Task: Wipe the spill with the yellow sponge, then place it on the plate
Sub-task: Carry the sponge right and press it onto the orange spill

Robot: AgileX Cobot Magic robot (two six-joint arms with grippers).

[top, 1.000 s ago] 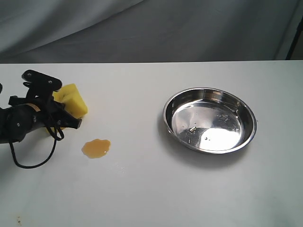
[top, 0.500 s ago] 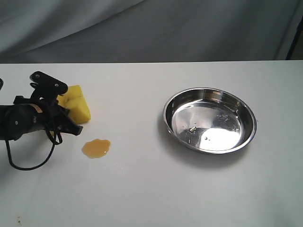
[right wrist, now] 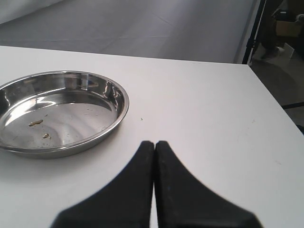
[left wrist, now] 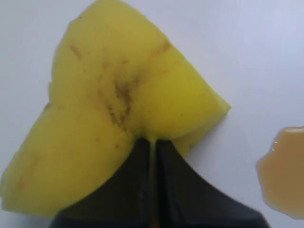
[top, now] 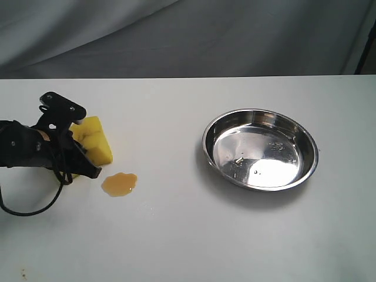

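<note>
The yellow sponge is pinched and folded in my left gripper, which is shut on it at the table's left side. Brownish marks run along the sponge's crease. The spill, a small amber puddle, lies on the white table just right of and in front of the sponge, apart from it. The plate, a shiny steel dish, sits right of centre. My right gripper is shut on nothing, above bare table beside the plate; it is out of the exterior view.
The white table ends at a grey fabric backdrop. Small brown specks lie inside the plate. The left arm's black cable loops on the table. The right wrist view shows the table's edge with a dark stand beyond.
My left gripper has carried the sponge slightly right and toward the front, nearer the spill. The spill and plate have not moved.
</note>
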